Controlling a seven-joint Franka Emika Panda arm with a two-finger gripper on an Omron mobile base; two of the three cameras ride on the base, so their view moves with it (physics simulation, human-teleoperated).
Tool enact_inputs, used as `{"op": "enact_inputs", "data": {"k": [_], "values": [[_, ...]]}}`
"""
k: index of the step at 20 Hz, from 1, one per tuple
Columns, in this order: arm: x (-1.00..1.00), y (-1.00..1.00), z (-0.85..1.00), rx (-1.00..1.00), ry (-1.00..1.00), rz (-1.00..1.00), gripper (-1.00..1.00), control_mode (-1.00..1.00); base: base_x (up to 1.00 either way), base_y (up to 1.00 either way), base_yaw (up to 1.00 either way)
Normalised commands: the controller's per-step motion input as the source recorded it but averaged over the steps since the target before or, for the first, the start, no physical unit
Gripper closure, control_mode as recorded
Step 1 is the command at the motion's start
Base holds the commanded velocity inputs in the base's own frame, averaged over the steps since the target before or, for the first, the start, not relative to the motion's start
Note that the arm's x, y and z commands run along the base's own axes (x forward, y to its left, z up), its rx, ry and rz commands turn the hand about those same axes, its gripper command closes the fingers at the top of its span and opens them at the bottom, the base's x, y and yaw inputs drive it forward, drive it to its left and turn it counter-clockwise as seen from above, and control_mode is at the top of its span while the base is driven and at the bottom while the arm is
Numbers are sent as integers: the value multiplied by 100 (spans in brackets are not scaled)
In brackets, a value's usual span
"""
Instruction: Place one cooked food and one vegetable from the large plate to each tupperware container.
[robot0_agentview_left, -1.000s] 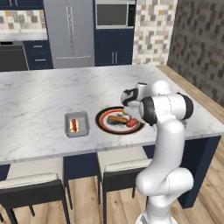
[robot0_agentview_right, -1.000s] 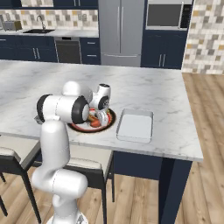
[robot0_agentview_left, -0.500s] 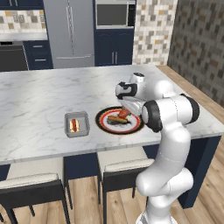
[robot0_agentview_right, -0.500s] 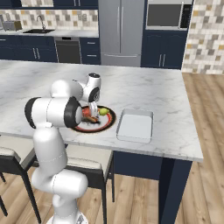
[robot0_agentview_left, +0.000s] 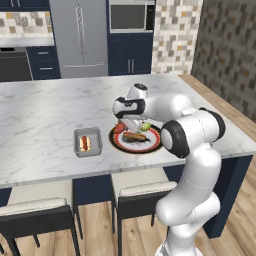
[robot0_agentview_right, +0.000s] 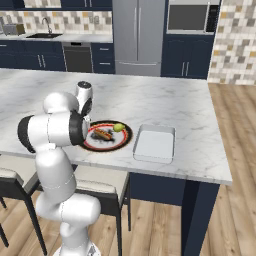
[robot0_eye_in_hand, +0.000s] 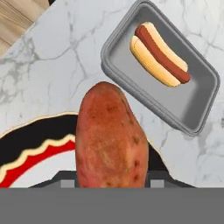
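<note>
My gripper is shut on the red vegetable, a reddish-brown oblong piece. I hold it above the left rim of the large plate. Just past it lies the small grey container with the hot dog inside. From the left base camera, the gripper hangs with the red piece over the plate's back-left rim. The sausage and the yellow-green ball rest on the plate. The pale rectangular container stands right of the plate.
Two stools stand under the island's near edge. The marble counter stretches wide to the left and back. My own arm hides the grey container in the right base view.
The hand has swung left across the plate toward the grey container, carrying the red vegetable off the plate's middle.
</note>
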Motion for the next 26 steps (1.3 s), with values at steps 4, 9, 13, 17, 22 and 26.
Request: {"op": "enact_inputs", "data": {"k": [4, 9, 13, 17, 22, 26], "values": [[2, 83, 0, -8, -3, 18, 100, -100, 0, 0, 0], [5, 42, 5, -20, 0, 25, 100, -100, 0, 0, 0], [0, 50, 1, -20, 2, 28, 100, -100, 0, 0, 0], [0, 69, 0, -13, 0, 26, 100, -100, 0, 0, 0], [15, 13, -23, -10, 0, 29, 100, -100, 0, 0, 0], [11, -7, -13, -10, 0, 29, 100, -100, 0, 0, 0]]}}
